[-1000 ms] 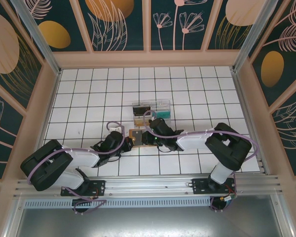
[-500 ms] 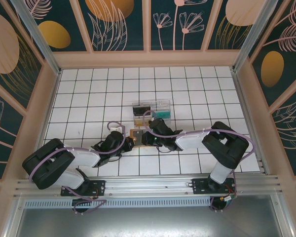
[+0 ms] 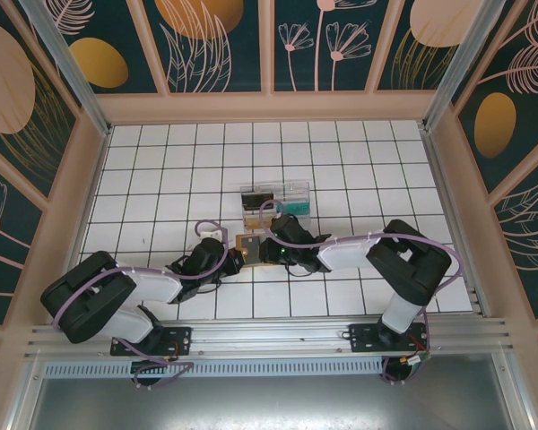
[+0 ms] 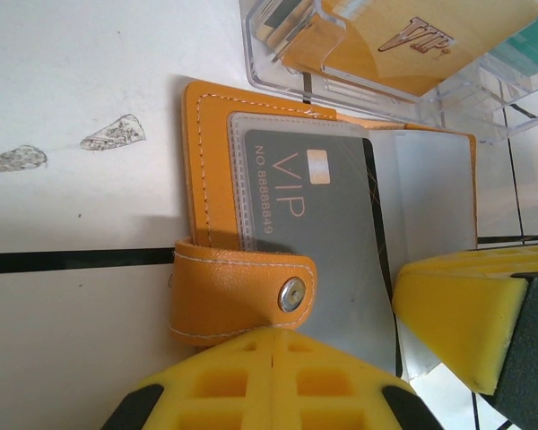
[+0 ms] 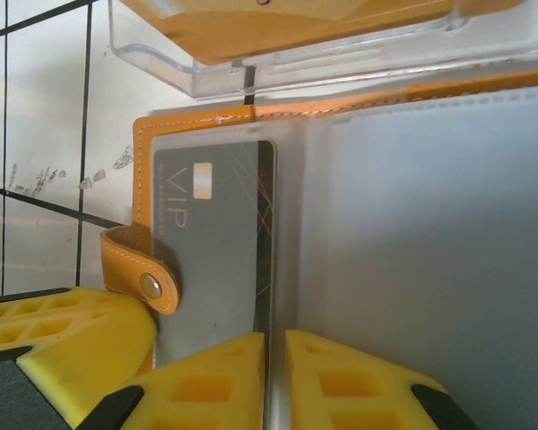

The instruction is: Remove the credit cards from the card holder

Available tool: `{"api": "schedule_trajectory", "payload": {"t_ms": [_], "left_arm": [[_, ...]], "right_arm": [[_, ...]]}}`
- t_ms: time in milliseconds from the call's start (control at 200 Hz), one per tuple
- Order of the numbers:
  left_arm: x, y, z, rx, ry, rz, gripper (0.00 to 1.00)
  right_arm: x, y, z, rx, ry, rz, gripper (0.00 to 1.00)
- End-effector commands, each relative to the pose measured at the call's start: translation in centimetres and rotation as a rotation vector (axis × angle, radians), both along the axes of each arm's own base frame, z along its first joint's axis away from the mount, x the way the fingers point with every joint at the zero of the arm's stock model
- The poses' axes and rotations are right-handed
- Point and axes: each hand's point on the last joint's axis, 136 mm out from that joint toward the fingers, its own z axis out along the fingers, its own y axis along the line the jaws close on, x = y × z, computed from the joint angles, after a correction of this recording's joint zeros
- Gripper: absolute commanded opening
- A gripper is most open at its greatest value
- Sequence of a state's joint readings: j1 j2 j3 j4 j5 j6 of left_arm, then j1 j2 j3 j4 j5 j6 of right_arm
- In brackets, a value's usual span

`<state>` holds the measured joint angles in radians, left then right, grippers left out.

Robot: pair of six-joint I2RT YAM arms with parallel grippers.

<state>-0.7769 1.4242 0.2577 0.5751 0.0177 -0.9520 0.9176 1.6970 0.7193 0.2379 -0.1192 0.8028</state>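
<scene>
Just beyond card holder [image 4: 213, 179]: clear compartmented tray [image 4: 262, 55].

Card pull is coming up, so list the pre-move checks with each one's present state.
1. Card holder lying open: ok.
2. Grey VIP card inside the holder: ok.
3. Right gripper part open at the card's edge: ok.
4. Right gripper pinching the card itself: not yet.
5. Left gripper shut beside the snap tab: ok.
6. Left gripper pinning the holder down: cannot tell.
</scene>
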Motion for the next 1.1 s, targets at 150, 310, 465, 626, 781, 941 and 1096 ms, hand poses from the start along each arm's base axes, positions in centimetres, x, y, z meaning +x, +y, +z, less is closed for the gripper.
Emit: {"api": "schedule_trajectory", "payload": {"t_ms": [150, 310, 465, 626, 781, 941, 1096], "left_arm": [[-0.8, 0.3, -1.5, 0.028, 0.050, -0.010, 0.00], [-0.7, 0.1, -1.5, 0.022, 0.049, -0.016, 0.00], [-0.8, -0.2, -1.6, 0.014, 0.053, -0.026, 0.00], [-1.0, -0.4, -1.6, 0.006, 0.058, -0.037, 0.00], [-1.0, -0.4, -1.5, 0.007, 0.055, -0.036, 0.00], [-1.0, -0.2, -1.5, 0.013, 0.055, -0.030, 0.00], [-0.9, 0.8, -1.7, 0.058, 0.057, 0.002, 0.00]], "right_arm": [[-0.1, -0.1, -1.0, -0.015, 0.037, -0.002, 0.14], [-0.2, 0.5, -0.7, 0.022, 0.041, 0.015, 0.14], [-0.3, 0.6, -0.5, 0.039, 0.041, 0.023, 0.14], [-0.5, 0.8, -0.4, 0.063, 0.051, 0.033, 0.14], [-0.6, 1.0, -0.3, 0.074, 0.054, 0.042, 0.14], [-0.5, 0.9, -0.2, 0.079, 0.054, 0.040, 0.00], [-0.3, -0.3, -0.2, 0.068, 0.050, 0.006, 0.00]]}}
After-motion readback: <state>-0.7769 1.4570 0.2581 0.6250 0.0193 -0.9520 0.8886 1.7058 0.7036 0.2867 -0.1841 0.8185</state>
